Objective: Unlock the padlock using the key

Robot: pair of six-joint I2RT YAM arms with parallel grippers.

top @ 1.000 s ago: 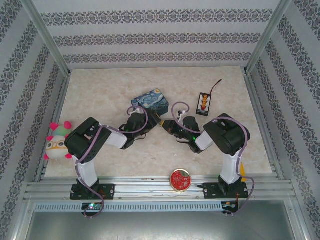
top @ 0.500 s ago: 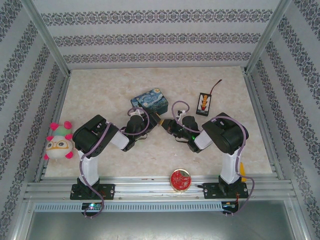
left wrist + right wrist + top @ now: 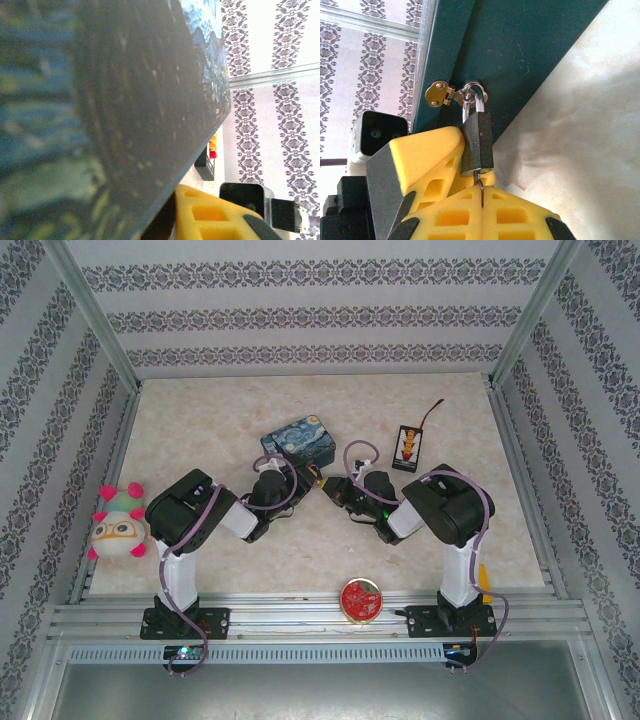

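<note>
Pinching key (image 3: 481, 192) beneath padlock (image 3: 476, 142), right fingers (image 3: 515, 200) clenched, left fingers (image 3: 427, 150) beside padlock, state unclear.

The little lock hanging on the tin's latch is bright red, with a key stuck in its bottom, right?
Not red: the padlock is dark grey with a silvery shackle, as the right wrist view shows. It does hang on the latch of the tin, with the key in its bottom.

Back of the table (image 3: 200, 415) lies open; painted tin (image 3: 297, 439) blocks the middle, black remote (image 3: 408, 445) near its right.
</note>
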